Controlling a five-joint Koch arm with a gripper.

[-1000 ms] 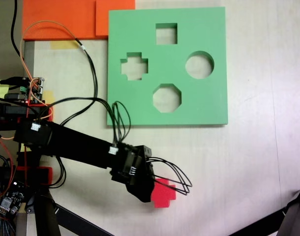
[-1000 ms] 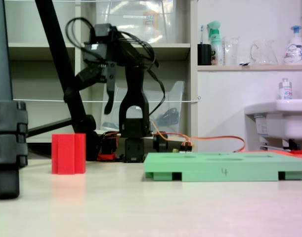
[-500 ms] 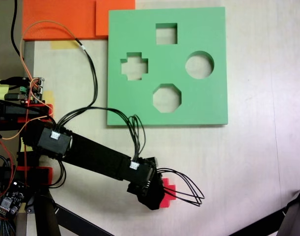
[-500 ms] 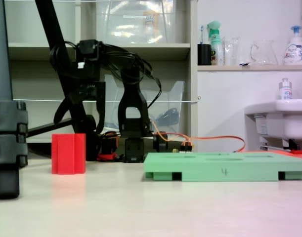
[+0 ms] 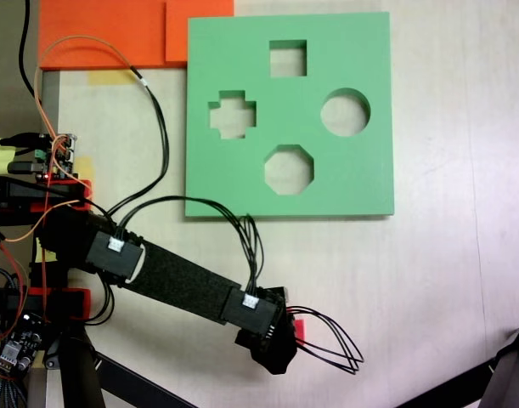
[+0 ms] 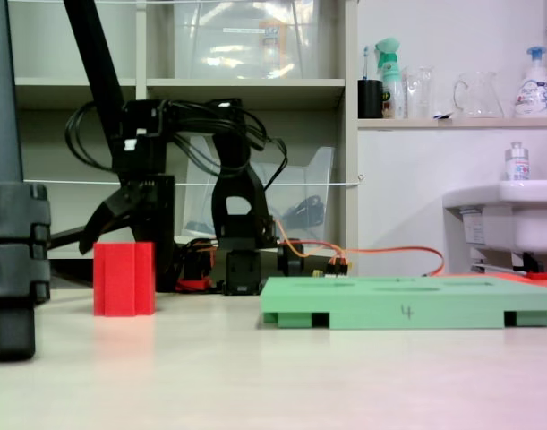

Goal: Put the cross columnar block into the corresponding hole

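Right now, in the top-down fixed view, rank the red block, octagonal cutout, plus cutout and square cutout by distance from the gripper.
1. cross columnar block, directly under the gripper.
2. octagonal cutout, up the view.
3. corresponding hole, middle left on the green board.
4. square cutout, at the board's top edge.

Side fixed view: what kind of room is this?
Probably a lab or workshop corner with a wash area: a white sink, shelves holding a clear bin, and spray bottles on a ledge.
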